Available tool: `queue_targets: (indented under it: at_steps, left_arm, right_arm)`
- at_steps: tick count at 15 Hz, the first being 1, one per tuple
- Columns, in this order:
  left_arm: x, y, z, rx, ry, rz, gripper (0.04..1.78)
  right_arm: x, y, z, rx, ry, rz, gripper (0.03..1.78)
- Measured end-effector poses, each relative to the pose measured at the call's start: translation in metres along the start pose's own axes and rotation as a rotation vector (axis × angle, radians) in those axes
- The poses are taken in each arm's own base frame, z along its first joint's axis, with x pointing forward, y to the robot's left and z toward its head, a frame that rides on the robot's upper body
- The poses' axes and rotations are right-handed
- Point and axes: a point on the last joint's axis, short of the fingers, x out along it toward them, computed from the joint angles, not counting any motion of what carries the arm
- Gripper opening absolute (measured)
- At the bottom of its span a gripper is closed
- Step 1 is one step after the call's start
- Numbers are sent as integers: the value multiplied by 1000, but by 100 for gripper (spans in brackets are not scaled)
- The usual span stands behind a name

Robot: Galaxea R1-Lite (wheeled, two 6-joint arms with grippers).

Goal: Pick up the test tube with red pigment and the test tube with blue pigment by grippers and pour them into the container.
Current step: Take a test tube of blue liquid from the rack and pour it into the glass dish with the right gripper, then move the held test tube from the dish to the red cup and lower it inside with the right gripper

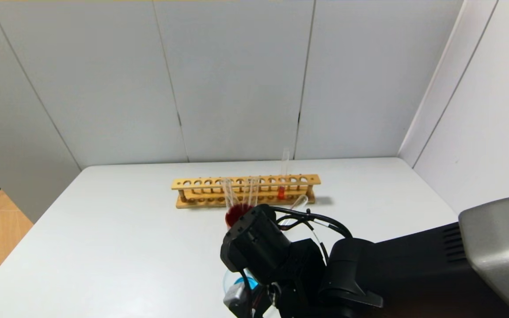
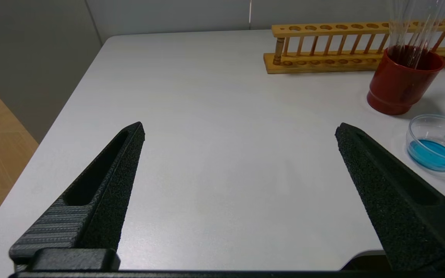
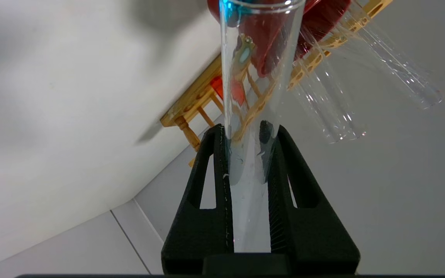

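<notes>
- The right gripper [image 3: 245, 133] squeezes the blue tube [image 3: 259, 77] tight. The tube is tipped, with a bit of blue at its mouth.
- The glass cup [image 2: 439, 143] sits by the red cup [image 2: 402, 83], with blue liquid in it.
- The red tube [image 1: 282, 176] stands in the wooden rack [image 1: 245, 191].
- The left gripper [image 2: 240, 131] hangs over the table [image 2: 207, 135], jaws wide apart, holding nothing.

hidden: container [image 1: 232, 279] mostly behind right claw's arm | cut off: blue-pigment tube [image 3: 253, 116] mouth beyond claw tips | left claw [image 2: 240, 133] base cropped
</notes>
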Motion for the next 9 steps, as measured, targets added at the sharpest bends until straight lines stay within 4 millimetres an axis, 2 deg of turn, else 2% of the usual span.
queue_targets:
  at_steps: [5,9]
  left_arm:
    - [0,0,0,0,0,0,175]
    - [0,0,0,0,0,0,175]
  right_arm:
    - [-1,-6,-1,45,-9,-26,34]
    - [-11,-19,-2,319,-95,-68,34]
